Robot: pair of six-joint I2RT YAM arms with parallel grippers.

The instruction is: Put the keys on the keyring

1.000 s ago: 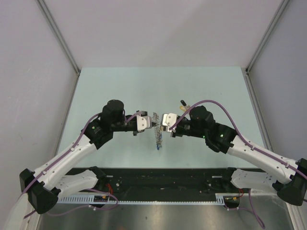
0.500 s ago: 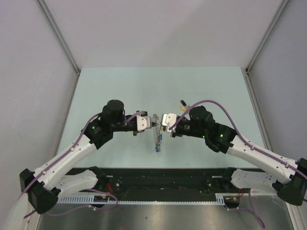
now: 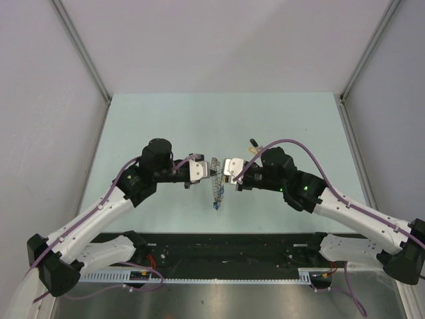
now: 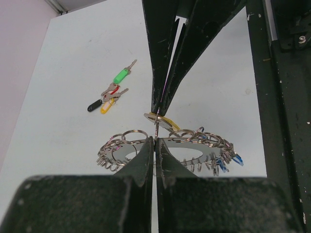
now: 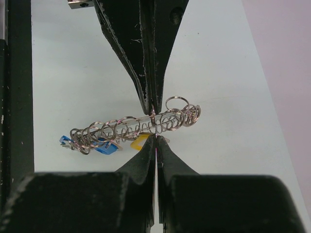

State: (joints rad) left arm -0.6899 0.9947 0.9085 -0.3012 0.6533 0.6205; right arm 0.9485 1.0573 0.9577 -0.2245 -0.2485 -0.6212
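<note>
Keyring [image 3: 216, 179] over pale green table [image 3: 166, 119], grey walls [image 3: 212, 46] around.

The left gripper [image 4: 155, 143] and right gripper [image 4: 157, 108] meet tip to tip, both pinched tight, leaving no passage between them. The keyring [image 4: 127, 152] and a yellow-headed key [image 5: 140, 141] block the space just below the tips. Loose keys [image 4: 111, 93] lie on the table [image 3: 166, 119] ahead of the left gripper. Open surface spreads elsewhere around both.

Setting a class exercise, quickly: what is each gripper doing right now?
Left gripper: closed on the keyring rim.
Right gripper: closed on a wire ring of the keyring.
</note>
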